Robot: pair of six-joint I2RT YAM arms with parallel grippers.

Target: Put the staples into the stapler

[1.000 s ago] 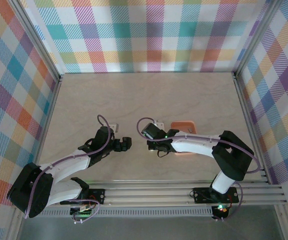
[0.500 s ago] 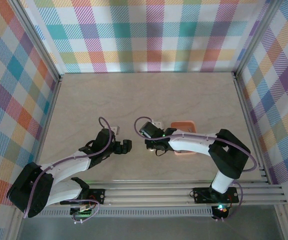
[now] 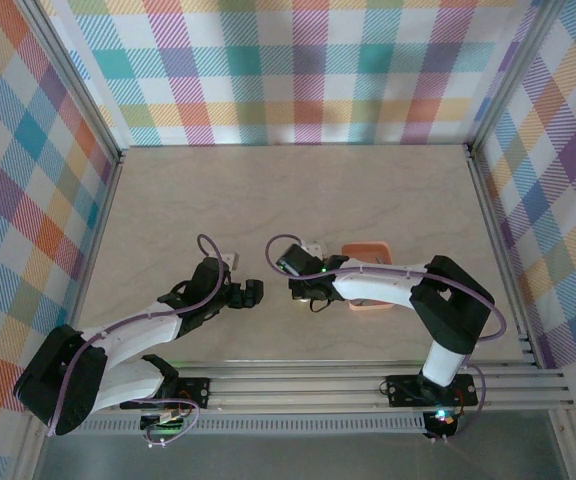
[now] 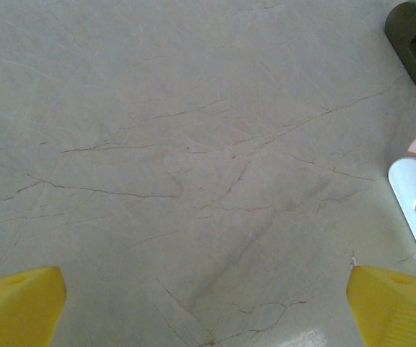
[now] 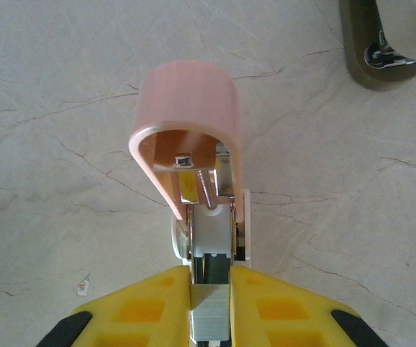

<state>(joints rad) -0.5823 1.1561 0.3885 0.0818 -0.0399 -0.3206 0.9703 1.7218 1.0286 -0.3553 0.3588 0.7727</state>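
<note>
Your right gripper pinches the staples in line with the opened pink stapler, likely to slide them straight into its channel

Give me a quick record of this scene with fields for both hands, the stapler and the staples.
left hand: open, empty, above the table
right hand: shut on the staples
stapler: pink, lid raised, pale channel exposed, on the table
staples: grey block lined up with the stapler's channel; whether it is inside yet, unclear
tray: orange, partly under the right arm
</note>
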